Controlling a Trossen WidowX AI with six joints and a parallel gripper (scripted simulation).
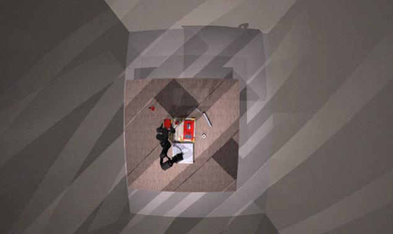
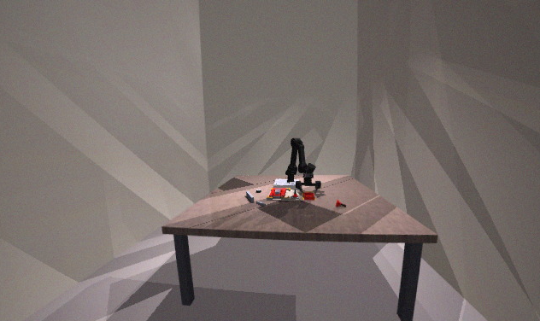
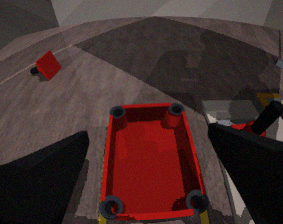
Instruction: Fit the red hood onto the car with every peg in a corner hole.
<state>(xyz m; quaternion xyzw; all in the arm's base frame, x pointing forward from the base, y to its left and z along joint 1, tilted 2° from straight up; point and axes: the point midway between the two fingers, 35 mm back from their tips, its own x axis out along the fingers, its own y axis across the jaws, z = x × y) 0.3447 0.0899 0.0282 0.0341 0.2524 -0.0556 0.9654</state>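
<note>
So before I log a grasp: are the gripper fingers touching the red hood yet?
Apart. In the wrist view the open gripper straddles the hood, with bare table showing between each dark finger and the hood's sides.
</note>
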